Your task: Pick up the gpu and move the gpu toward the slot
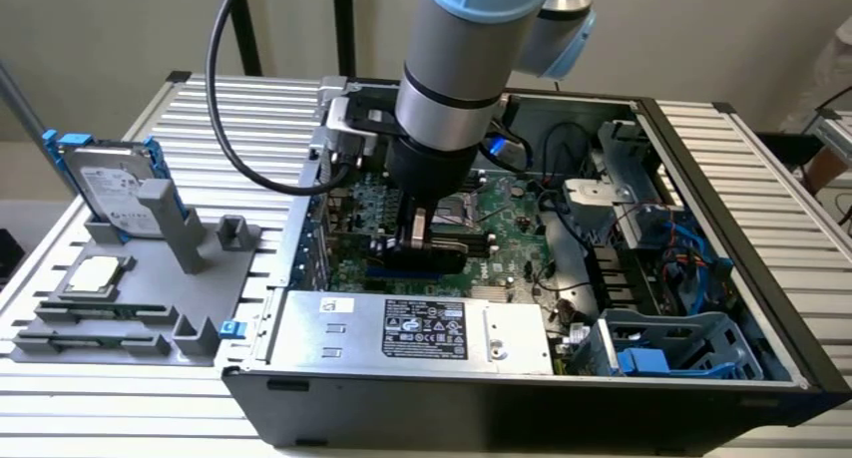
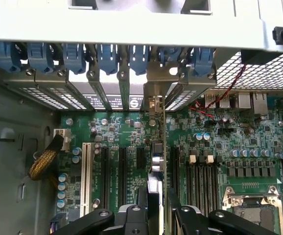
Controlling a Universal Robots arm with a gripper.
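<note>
Wrist view: end effector (image 2: 158, 201) clamped on the gpu (image 2: 156, 156), edge-on inside the computer case (image 2: 14, 147).

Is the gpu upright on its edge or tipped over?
Upright: the gripper clamps the gpu edge-on, vertical above the motherboard.

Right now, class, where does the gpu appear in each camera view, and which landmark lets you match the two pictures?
Exterior view: the gpu hangs in the hand under the arm, inside the open case, above the green motherboard.
Wrist view: the gpu is edge-on, gripped between the hand's fingers, its silver bracket toward the blue clips.
Shared landmark: the green motherboard.
</note>
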